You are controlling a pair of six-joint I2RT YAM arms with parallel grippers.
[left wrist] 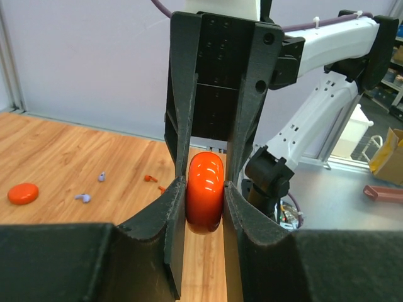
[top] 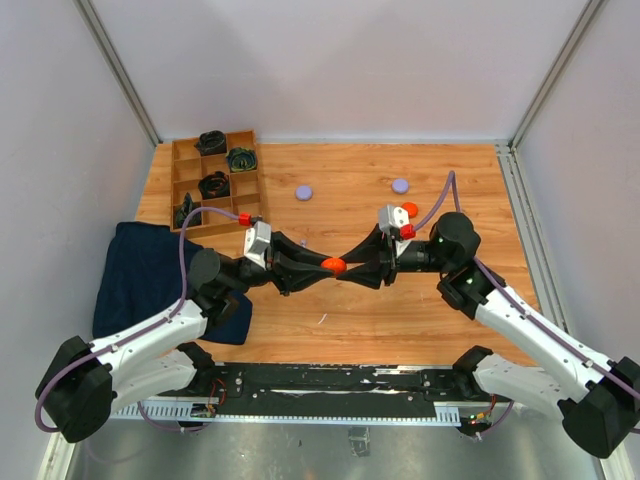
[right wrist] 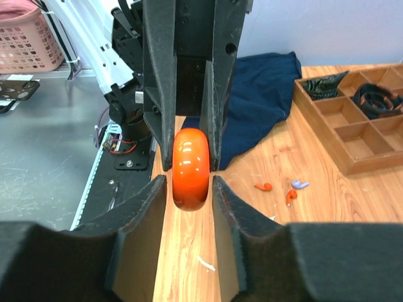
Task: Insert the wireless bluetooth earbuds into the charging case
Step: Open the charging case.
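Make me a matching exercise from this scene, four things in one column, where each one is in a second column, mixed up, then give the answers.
Things
1. orange case
2. blue cloth
3. black coiled cables
4. purple discs

Places
A. in the compartments of the wooden tray
B. lying flat on the far half of the table
C. between the fingertips of the left gripper and the right gripper
D. at the table's left edge

Pairs: 1-C, 2-D, 3-A, 4-B
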